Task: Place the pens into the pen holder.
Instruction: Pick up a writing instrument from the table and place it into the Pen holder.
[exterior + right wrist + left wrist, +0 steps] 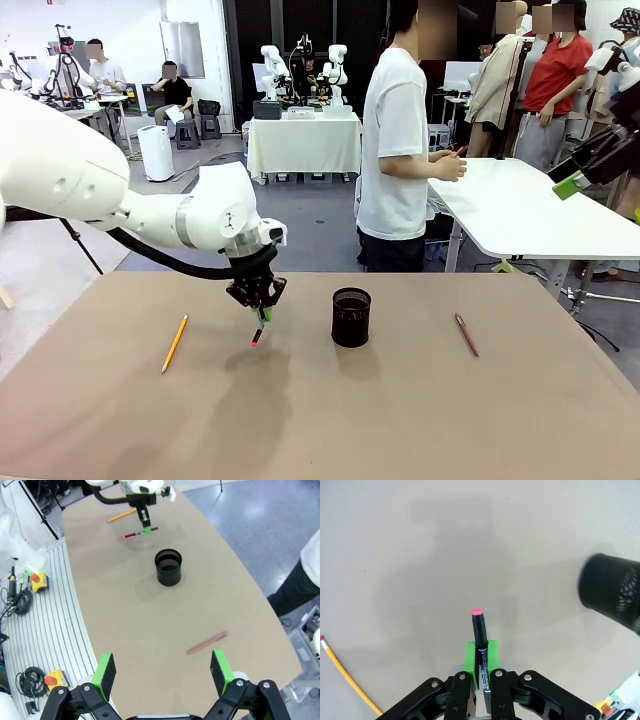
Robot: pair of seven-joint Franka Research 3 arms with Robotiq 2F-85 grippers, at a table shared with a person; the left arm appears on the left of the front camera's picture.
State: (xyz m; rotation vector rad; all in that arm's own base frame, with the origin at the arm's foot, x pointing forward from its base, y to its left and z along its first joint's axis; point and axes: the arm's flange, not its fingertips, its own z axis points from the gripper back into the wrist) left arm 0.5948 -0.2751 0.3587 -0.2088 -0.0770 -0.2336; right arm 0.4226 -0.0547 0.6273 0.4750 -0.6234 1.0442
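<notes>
Gripping arm: the left end effector [262, 318] is clamped shut on the black pen [259, 335], and it's a clean pinch between the green pads [490, 655].
Black pen: it hangs tilted from the fingers, pink tip lowest, over the left half of the bench [320, 430], between the pencil and the cup. Whether that tip touches the surface, I can't tell.
Left wrist view: looking straight down the pen, the pink cap points away from the camera, with white print along the barrel where the pads hold it.
Pencil: the yellow pencil [175, 343] lies flat toward the left edge, well apart from the cup, with its eraser end pointing to the far edge.
Cup: the black mesh cup [351, 317] stands upright around the middle of the bench, closer to the far edge than the near one. From above, on the right wrist view, its mouth is open and nothing shows inside.
Maroon pen: the maroon pen [466, 334] lies flat toward the right edge, well clear of the cup.
Right arm: the right end effector [163, 672] hangs high above the right side of the bench, jaws spread wide, holding nothing.
Person: a person [395, 150] in a white T-shirt stands beyond the far edge, turned sideways to the bench.
</notes>
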